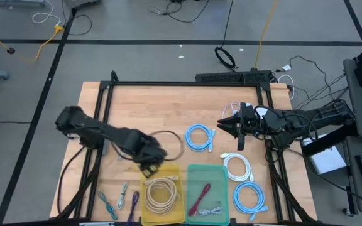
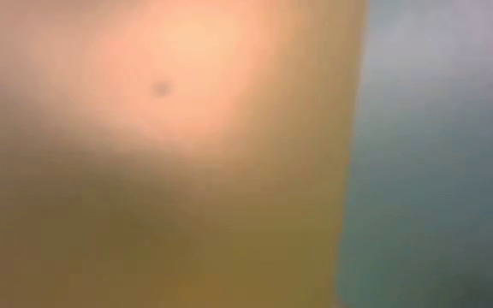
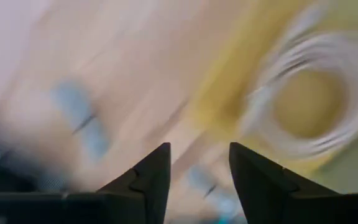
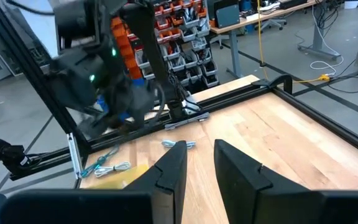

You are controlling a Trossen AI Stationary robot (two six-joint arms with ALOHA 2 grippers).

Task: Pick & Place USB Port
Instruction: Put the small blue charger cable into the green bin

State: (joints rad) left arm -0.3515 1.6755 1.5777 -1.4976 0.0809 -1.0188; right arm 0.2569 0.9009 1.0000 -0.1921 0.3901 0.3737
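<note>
The table is pale wood with a black frame. A yellow bin holds a cream cable coil beside a green bin (red cable inside); nearby coils are light blue.

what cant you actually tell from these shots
- Low view: all blur, filled by a yellow surface and a teal one close to the lens; the table and arms are hidden.
- Left wrist view: motion blur; the cream cable coil shows, but the small things on the wood cannot be identified.
- High view: the left gripper is a dark mass over the yellow bin, fingers unreadable; cable plugs are too small to tell.
</note>
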